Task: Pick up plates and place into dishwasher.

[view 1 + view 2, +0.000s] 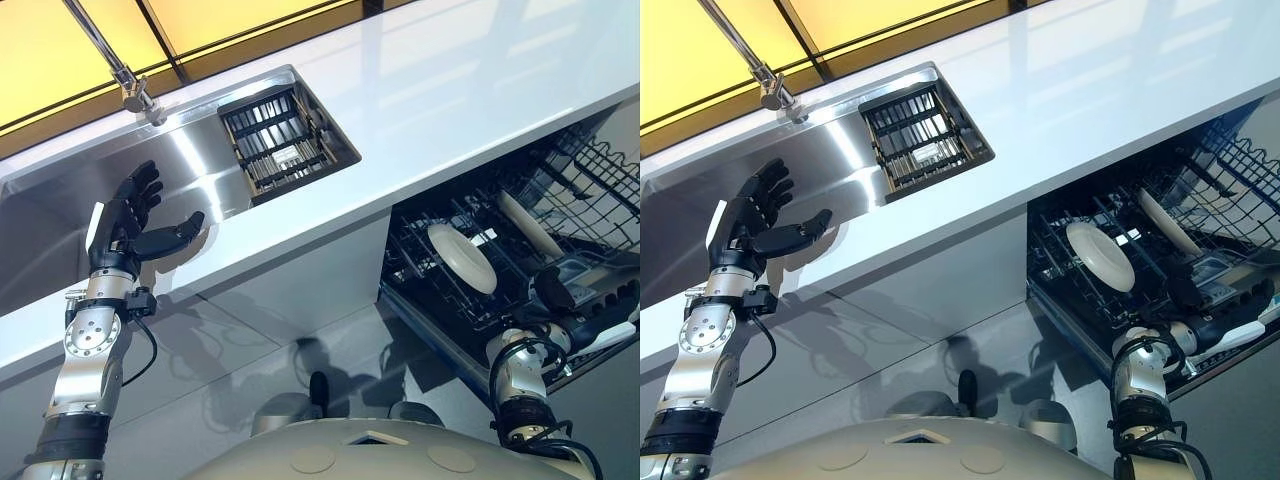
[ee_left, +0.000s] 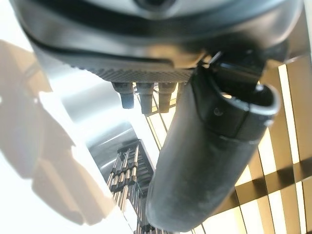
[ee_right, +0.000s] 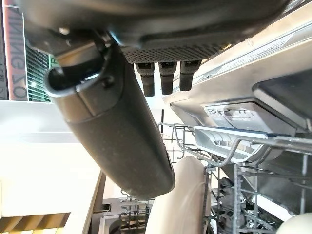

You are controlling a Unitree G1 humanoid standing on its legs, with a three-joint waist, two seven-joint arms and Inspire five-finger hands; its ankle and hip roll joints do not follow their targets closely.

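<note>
Two cream plates stand on edge in the dishwasher's pulled-out lower rack (image 1: pixel 425 290): a round one (image 1: pixel 462 257) near the front and a second (image 1: pixel 530 225) behind it. My right hand (image 1: pixel 572 300) hovers at the rack's near right side, just beside the plates, fingers relaxed and holding nothing. In the right wrist view its thumb (image 3: pixel 122 136) points past the rim of a cream plate (image 3: pixel 180 200). My left hand (image 1: pixel 125 225) is raised over the steel sink (image 1: pixel 200 165), open with spread fingers and nothing in it.
A black wire dish rack (image 1: pixel 280 140) sits in the sink's right end, with no plates visible in it. The faucet (image 1: pixel 130 85) stands at the back. A white counter (image 1: pixel 450 90) runs above the dishwasher. A pale cabinet front (image 1: pixel 300 290) lies between sink and dishwasher.
</note>
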